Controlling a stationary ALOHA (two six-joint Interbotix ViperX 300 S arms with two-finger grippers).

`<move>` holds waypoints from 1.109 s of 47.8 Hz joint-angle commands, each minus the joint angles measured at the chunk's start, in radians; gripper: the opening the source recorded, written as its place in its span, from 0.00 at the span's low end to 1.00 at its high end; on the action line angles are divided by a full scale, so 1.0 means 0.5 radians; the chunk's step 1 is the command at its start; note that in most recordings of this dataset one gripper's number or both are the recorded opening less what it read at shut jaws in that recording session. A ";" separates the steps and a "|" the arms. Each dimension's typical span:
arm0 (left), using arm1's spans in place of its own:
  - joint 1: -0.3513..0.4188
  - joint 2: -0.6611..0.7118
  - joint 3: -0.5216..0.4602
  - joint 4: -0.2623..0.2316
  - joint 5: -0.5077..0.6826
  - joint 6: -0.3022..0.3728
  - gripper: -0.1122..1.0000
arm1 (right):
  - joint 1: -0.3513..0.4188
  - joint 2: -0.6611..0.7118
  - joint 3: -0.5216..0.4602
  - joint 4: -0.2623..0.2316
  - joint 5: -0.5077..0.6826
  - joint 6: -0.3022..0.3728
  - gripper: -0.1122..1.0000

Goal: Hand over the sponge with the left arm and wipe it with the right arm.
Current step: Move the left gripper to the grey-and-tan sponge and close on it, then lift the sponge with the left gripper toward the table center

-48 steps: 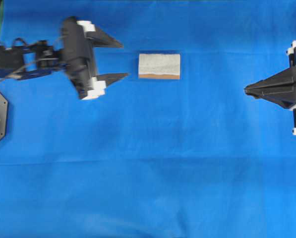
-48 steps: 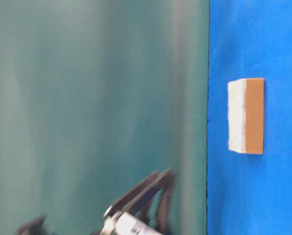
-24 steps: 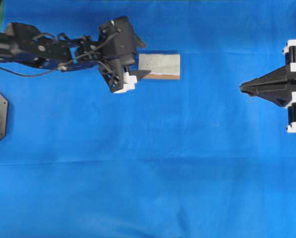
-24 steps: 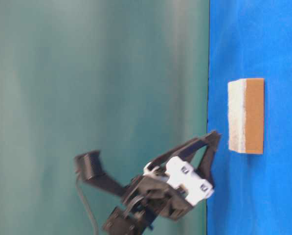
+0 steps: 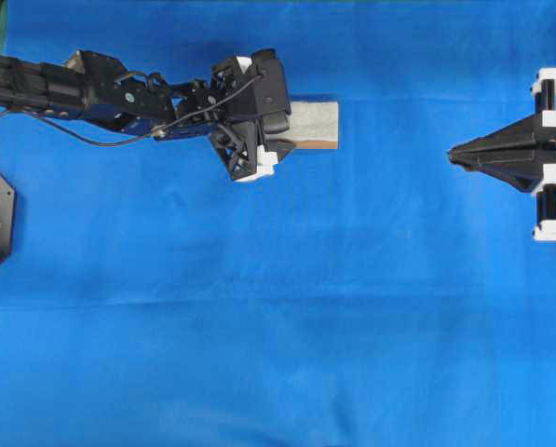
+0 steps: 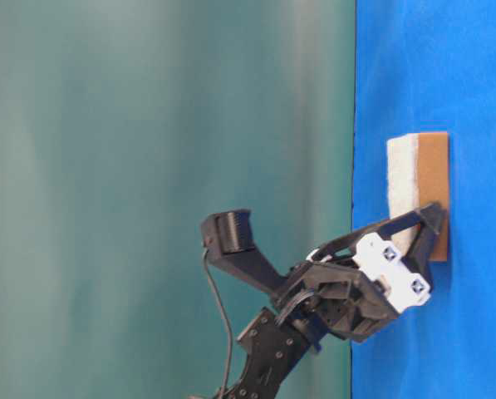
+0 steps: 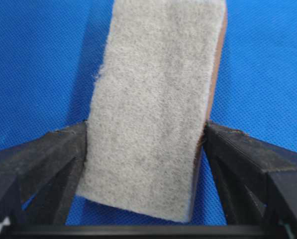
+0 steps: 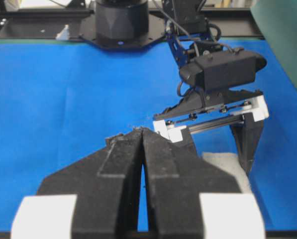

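Sponge, the soft grey-white block with orange-brown edge [image 7: 153, 104], now lies between the spread fingers of the left pincer [image 7: 146, 149], which has just descended around it; closing is next. Right pincer [image 8: 142, 144] waits pressed together.

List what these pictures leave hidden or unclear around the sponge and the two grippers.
- Overhead: the left gripper covers one end of the sponge; its far finger is mostly hidden under its own housing.
- Left wrist: whether the fingers press the sponge or only flank it is unclear.
- Right wrist: the right gripper blocks part of the sponge.
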 commanded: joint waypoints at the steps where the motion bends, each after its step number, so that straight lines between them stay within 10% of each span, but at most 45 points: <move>1: 0.009 -0.028 -0.034 0.000 -0.003 0.003 0.95 | -0.009 0.000 -0.034 0.000 -0.009 0.003 0.10; 11: 0.015 -0.061 -0.055 0.000 0.153 -0.098 0.91 | -0.009 0.000 -0.037 0.000 -0.009 0.003 0.10; 22: -0.015 -0.230 -0.064 -0.003 0.390 -0.132 0.48 | -0.009 0.000 -0.040 -0.003 -0.009 0.003 0.10; 41: -0.249 -0.657 -0.126 -0.018 0.706 -0.163 0.48 | -0.028 0.006 -0.043 0.000 -0.009 0.003 0.10; 53: -0.439 -0.727 -0.144 -0.018 0.779 -0.515 0.48 | -0.034 0.021 -0.043 0.000 -0.006 0.003 0.10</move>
